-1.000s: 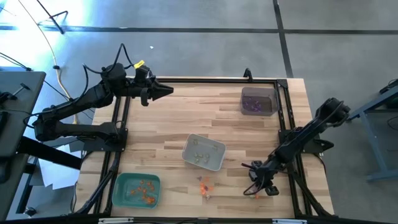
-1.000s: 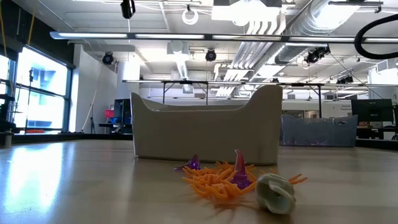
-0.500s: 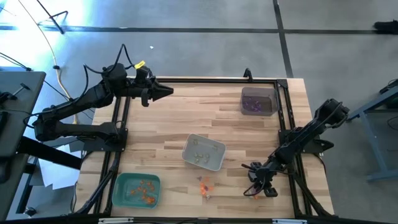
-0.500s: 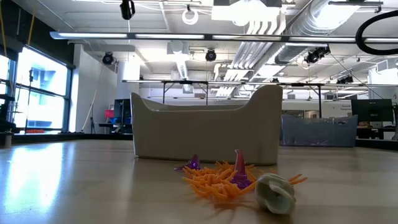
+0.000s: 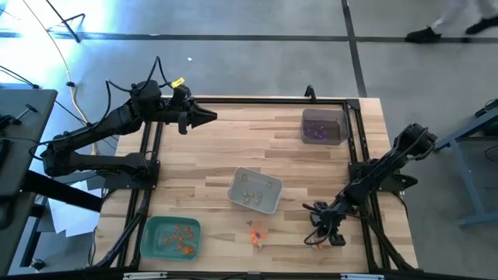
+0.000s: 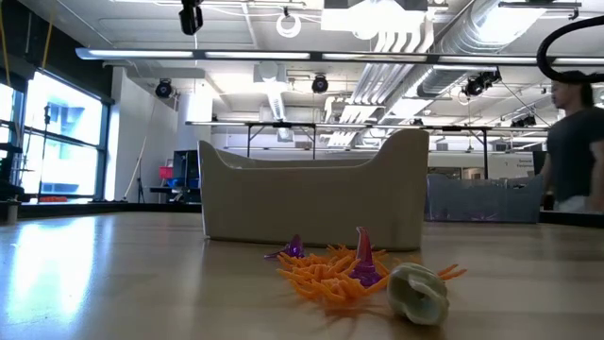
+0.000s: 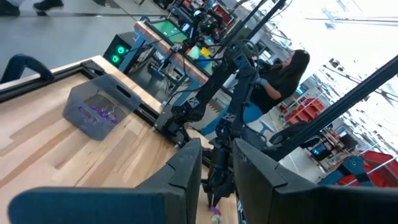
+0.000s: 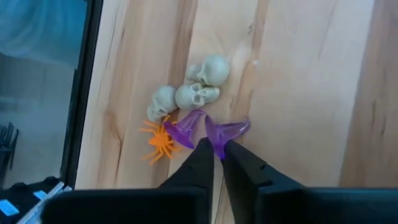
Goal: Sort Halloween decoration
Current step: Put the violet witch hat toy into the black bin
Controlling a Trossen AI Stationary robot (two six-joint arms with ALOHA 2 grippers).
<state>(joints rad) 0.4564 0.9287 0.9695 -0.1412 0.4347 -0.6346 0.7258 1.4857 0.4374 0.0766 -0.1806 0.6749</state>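
Observation:
My right gripper (image 8: pixel 217 153) is down at the table's near right (image 5: pixel 317 238), closing on a purple witch hat (image 8: pixel 227 131). This hat lies in a small cluster with a second purple hat (image 8: pixel 186 127), three pale skulls (image 8: pixel 196 96) and an orange spider (image 8: pixel 160 142). Another heap of orange, purple and pale trinkets (image 6: pixel 354 269) lies on the wood near the front edge (image 5: pixel 257 232). My left gripper (image 5: pixel 207 117) hangs raised over the far left corner, its fingers (image 7: pixel 186 177) apart with nothing between them. My right gripper is closing its two fingertips at the edge of the purple hat's wide brim. The fingers come slanting down from above. The hat lies on the wooden table top beside the other trinkets.
A green tray (image 5: pixel 150 237) with orange pieces sits near left. A grey tray (image 5: pixel 236 189) with pale pieces stands mid-table, and a dark tray (image 5: pixel 323 115) with purple pieces sits far right. A black frame (image 5: pixel 354 155) runs along the table's edges. A person (image 6: pixel 571 142) stands beyond the table.
Neither arm nor any trinket has visibly shifted. A person has walked into view in the room beyond the table.

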